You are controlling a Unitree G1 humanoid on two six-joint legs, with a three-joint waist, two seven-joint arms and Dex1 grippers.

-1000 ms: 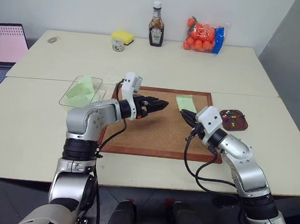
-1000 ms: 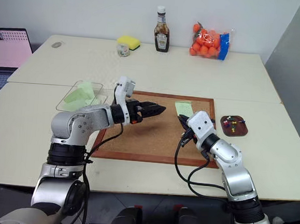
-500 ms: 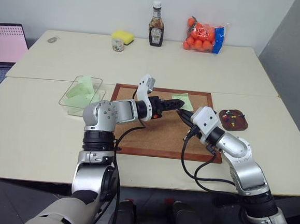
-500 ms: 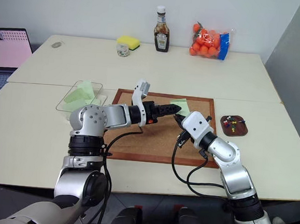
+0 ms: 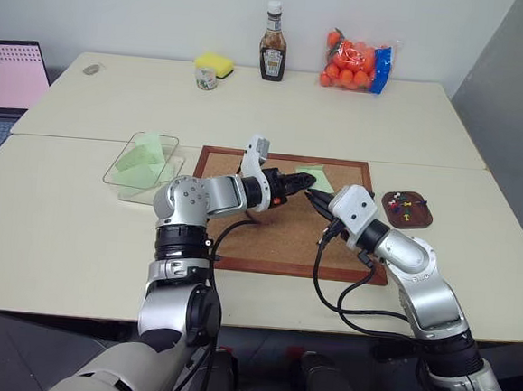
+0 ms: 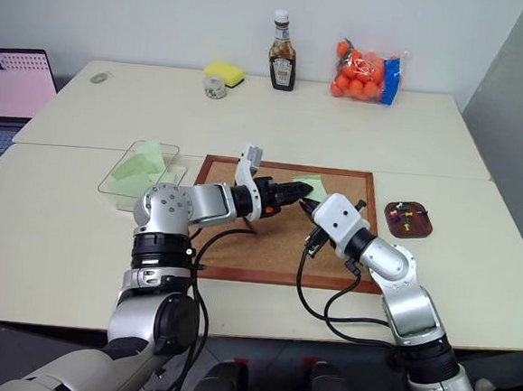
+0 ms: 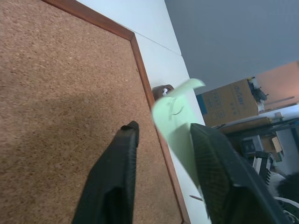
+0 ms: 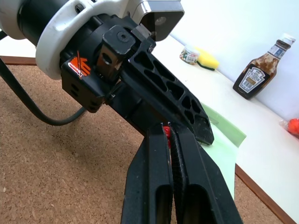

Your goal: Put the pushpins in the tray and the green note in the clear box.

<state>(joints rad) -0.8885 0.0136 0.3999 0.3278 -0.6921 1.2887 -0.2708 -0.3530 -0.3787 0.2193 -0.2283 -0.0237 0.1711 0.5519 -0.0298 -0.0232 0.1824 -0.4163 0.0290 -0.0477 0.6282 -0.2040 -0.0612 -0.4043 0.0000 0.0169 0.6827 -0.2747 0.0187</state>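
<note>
My left end effector (image 5: 297, 181) has swung in, fingers spread beside the pale green paper note (image 7: 175, 126); the right end effector (image 5: 313, 198) pinches a red pushpin (image 8: 165, 131).

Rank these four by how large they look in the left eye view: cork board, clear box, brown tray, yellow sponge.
1. Cork board, by far the largest.
2. Clear box.
3. Brown tray.
4. Yellow sponge. It lies farther from the camera than the tray, so these last two are unsure.
</note>
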